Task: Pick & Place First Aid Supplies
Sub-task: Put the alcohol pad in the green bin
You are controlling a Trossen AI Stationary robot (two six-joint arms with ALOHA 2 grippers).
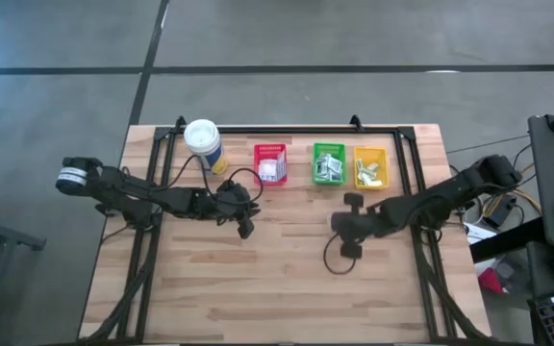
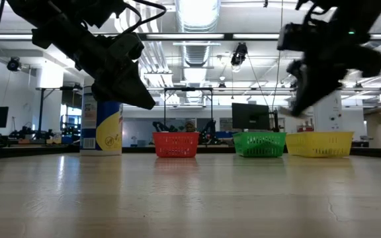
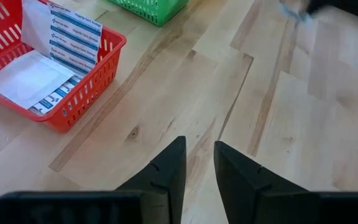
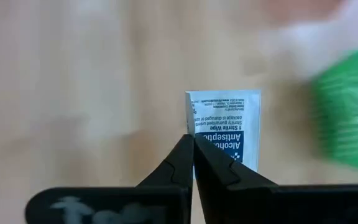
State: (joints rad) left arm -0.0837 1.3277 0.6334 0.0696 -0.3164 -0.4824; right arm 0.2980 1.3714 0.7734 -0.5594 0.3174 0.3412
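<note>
My right gripper (image 4: 193, 142) is shut on a small white packet (image 4: 227, 127) with a dark-blue print, one of the first aid supplies. It hovers above the table's middle (image 1: 339, 223), on the near side of the green bin (image 1: 329, 163). My left gripper (image 3: 199, 155) hangs over bare wood near the red bin (image 3: 55, 68), with a narrow gap between its fingers and nothing in it. More white packets lie in the red bin (image 1: 270, 165), the green bin and the yellow bin (image 1: 370, 166). My right gripper pinches the packet between its two fingertips at one side edge (image 4: 197, 132), close to the blue-printed part. The fingers slant downward. The packet sticks out flat beyond the fingertips, lifted clear of the table.
A white canister with a yellow label (image 1: 203, 140) stands at the far left beside the red bin. The three bins sit in a row along the far edge. Bare wood (image 1: 287, 279) stretches across the near half of the table.
</note>
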